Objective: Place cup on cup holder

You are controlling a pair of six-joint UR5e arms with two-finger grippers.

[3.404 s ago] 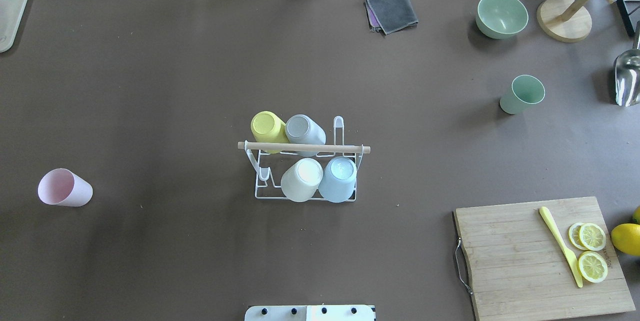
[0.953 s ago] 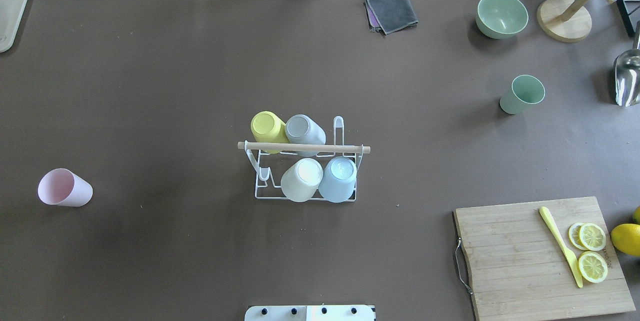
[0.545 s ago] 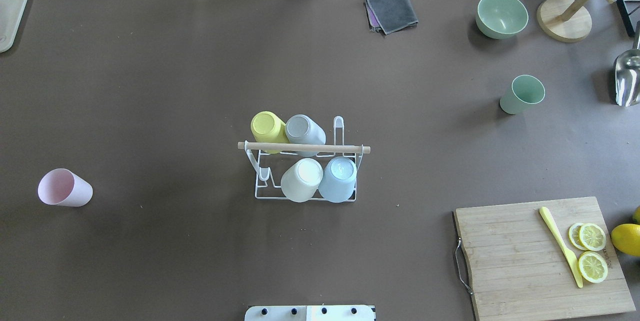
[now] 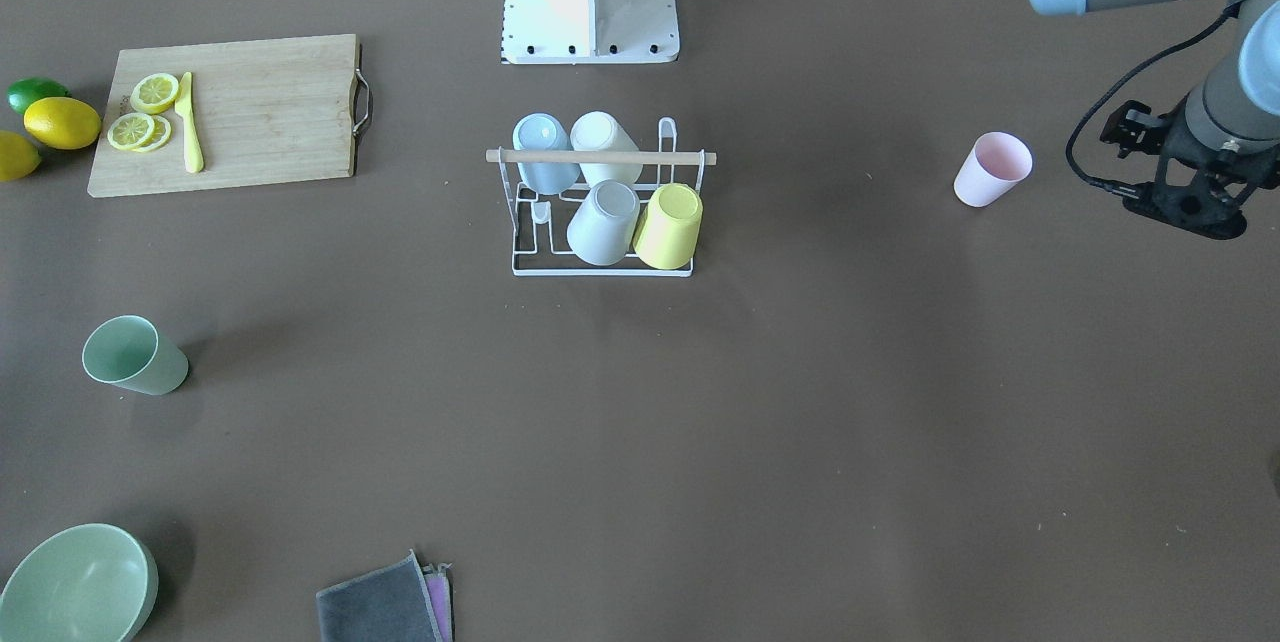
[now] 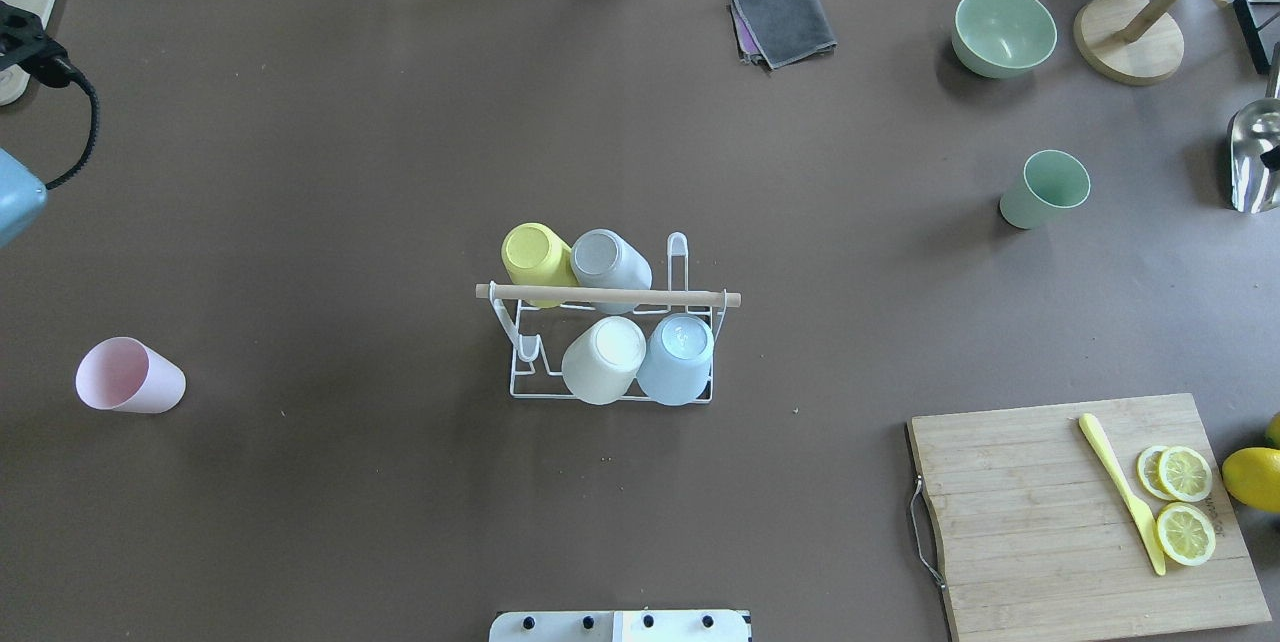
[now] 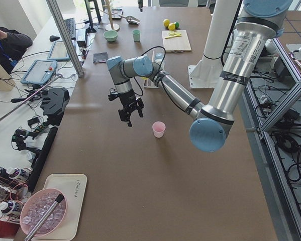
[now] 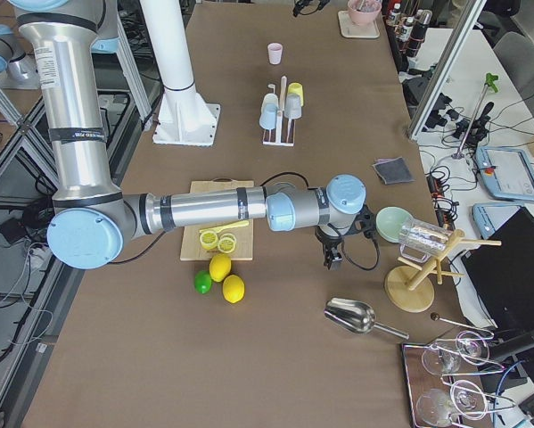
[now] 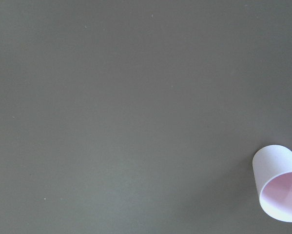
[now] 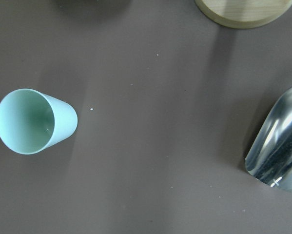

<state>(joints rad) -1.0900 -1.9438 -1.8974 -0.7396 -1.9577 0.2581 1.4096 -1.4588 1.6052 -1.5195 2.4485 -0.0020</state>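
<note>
From across the counter [image 4: 800, 402], the cup holder [image 4: 680, 158] stands in the middle, near the robot's base. Four cups sit upside down on its pegs: a blue cup [image 4: 540, 134] and a white cup [image 4: 600, 132] on the robot's side of the rod, a grey cup [image 4: 605, 222] and a yellow cup [image 4: 668, 225] on the other. Two end pegs are bare. A pink cup [image 4: 988, 170] stands upright, mouth up, well off to the robot's left. The left tool [image 4: 1188, 194] hangs beside it without touching. From here I cannot tell whether its fingers are apart or together. A green cup [image 4: 132, 357] stands alone, well off to the robot's right, with a green bowl [image 4: 75, 584] and a folded cloth [image 4: 380, 607] farther away from the robot.

From overhead, the holder [image 5: 610, 296] is at the centre, the pink cup [image 5: 128, 377] far to one side and the green cup [image 5: 1043, 189] far to the other. A cutting board [image 5: 1040, 502] with lemon slices lies near the robot's right.

In the view along the counter from the left end, the left tool [image 6: 129, 113] points down above the counter, just beside the pink cup [image 6: 159, 129].

In the view from the right end, the right tool [image 7: 332, 259] points down near the green bowl [image 7: 393, 223]. Its state cannot be judged.

The left wrist camera shows the pink cup [image 8: 280, 190] at the lower corner of bare counter.

The right wrist camera shows the green cup [image 9: 36, 121] upright, well apart from a metal scoop [image 9: 280, 146].
</note>
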